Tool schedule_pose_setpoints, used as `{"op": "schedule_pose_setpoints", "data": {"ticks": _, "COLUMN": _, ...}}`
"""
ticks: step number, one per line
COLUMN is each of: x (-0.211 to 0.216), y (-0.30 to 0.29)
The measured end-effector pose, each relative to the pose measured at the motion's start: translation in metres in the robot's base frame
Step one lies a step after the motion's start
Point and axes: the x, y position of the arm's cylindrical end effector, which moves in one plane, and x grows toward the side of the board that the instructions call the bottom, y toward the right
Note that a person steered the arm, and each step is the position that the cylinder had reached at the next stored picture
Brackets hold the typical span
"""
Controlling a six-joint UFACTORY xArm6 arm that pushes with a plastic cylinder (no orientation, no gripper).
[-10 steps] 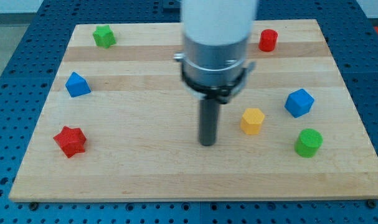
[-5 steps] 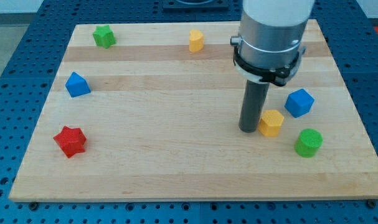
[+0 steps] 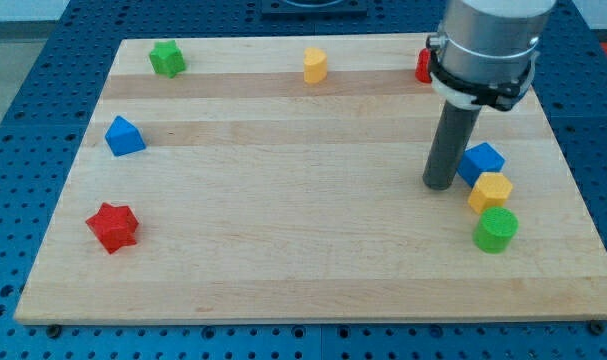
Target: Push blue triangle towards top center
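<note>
The blue triangle [image 3: 123,136] sits near the view's left edge of the wooden board [image 3: 283,220], alone. My tip [image 3: 440,185] is far from it, at the view's right, touching or almost touching the left side of a blue cube [image 3: 480,162]. A yellow hexagonal block [image 3: 490,190] lies just below the blue cube, against it.
A green cylinder [image 3: 496,229] sits below the yellow hexagonal block. A red star [image 3: 113,226] is at lower left, a green star [image 3: 167,58] at top left, a small yellow block [image 3: 315,65] at top centre. A red block [image 3: 423,66] is partly hidden behind the arm.
The arm has swept from the board's middle to the right. The yellow hexagonal block was pushed right and now rests between the blue cube and green cylinder.
</note>
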Motion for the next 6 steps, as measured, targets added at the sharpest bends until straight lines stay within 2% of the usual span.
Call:
{"op": "schedule_pose_setpoints", "data": {"ticks": 2, "x": -0.023, "y": 0.001}}
{"op": "schedule_pose_setpoints", "data": {"ticks": 4, "x": -0.026, "y": 0.021}}
{"op": "schedule_pose_setpoints", "data": {"ticks": 5, "x": -0.002, "y": 0.008}}
{"op": "schedule_pose_setpoints", "data": {"ticks": 6, "x": 0.003, "y": 0.013}}
